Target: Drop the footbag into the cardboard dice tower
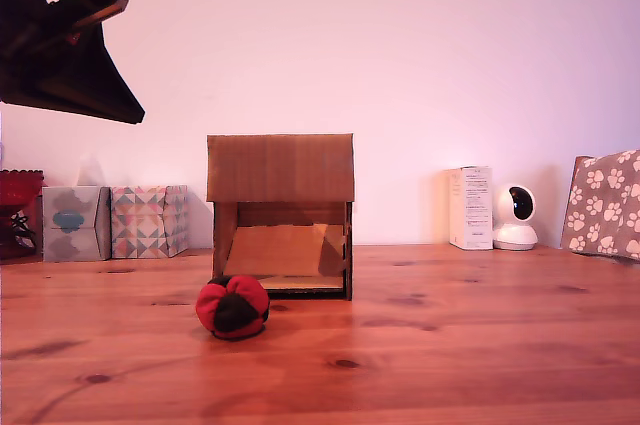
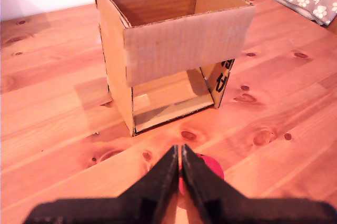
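The hand is showing its two black fingers pressed together at the tips in the wrist view, holding nothing; in the exterior view only a dark part of the arm is hanging in the upper left of the frame, well above the desk. The footbag, a small soft ball of red panels with a black one facing the camera, is resting on the desk in the lower middle of the exterior view, just in front of the cardboard dice tower at its left corner. The tower is standing upright, with a solid brown upper band, an open front and a sloped ramp inside. The wrist view is looking down into its open top, which the exterior view is not showing, while only a sliver of red footbag is peeking out behind the fingers.
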`<action>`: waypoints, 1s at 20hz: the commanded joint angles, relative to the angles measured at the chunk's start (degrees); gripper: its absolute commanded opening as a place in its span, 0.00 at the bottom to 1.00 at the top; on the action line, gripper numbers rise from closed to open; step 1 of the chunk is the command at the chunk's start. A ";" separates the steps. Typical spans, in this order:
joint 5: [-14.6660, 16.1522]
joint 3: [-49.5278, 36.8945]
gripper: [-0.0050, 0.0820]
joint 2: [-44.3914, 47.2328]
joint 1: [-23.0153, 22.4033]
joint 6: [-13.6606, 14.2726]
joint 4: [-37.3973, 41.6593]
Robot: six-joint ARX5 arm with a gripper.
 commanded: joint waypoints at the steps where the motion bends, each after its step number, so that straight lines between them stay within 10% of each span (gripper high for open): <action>1: 0.11 -1.42 0.04 0.26 0.04 -0.17 0.33; 16: -0.90 -3.28 0.04 6.78 0.02 -0.17 12.26; 20: 4.85 -4.79 0.03 11.72 0.02 -0.07 15.06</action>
